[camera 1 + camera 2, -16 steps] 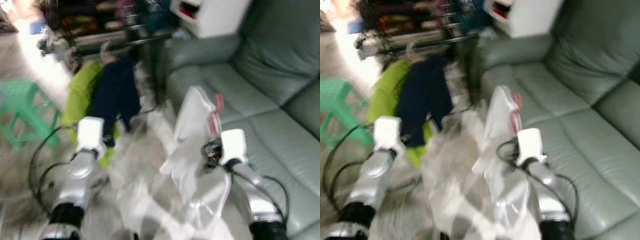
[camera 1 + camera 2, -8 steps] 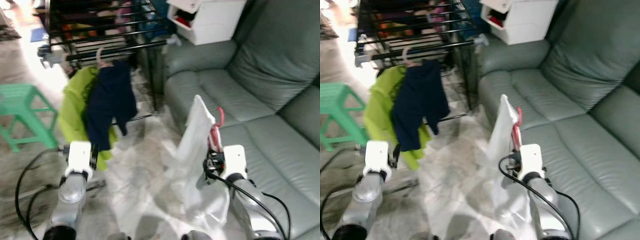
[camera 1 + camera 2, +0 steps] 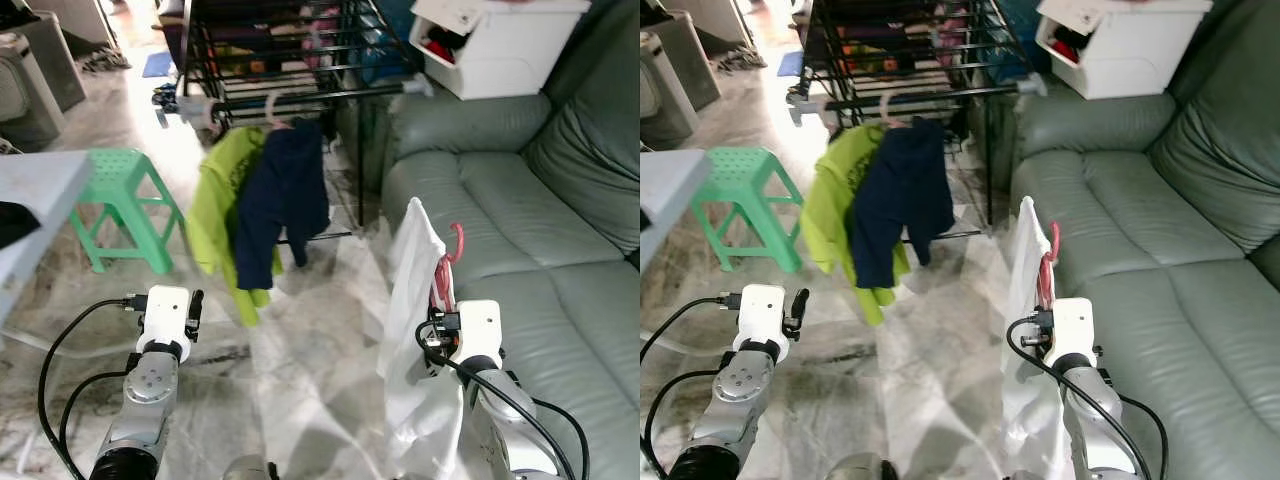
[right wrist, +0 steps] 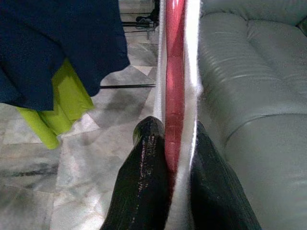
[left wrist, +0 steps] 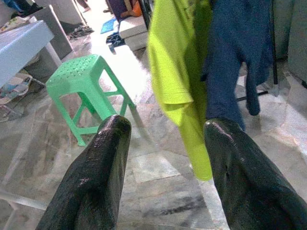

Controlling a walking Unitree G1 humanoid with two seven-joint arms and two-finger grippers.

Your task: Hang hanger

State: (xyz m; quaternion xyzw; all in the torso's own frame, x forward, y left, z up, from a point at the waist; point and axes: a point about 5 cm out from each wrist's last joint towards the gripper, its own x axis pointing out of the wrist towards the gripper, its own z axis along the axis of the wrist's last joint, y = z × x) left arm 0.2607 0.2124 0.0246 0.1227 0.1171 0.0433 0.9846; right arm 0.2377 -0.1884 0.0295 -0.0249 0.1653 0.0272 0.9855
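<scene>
R gripper [image 4: 168, 158] clenched on red hanger [image 3: 443, 268] w/ white garment [image 3: 411, 300] draped on it, held upright just beside grey sofa [image 3: 520, 210]. Hanger hook up, well apart from black drying rack [image 3: 290, 60]. L gripper [image 5: 165, 163] released, fingers spread, nothing between, low over marble floor [image 3: 300, 370]. Lime shirt [image 3: 222, 205] & navy garment [image 3: 285, 195] hang on rack rail. Green stool [image 3: 125, 205] near L arm. White box [image 3: 495, 45] atop sofa arm.
</scene>
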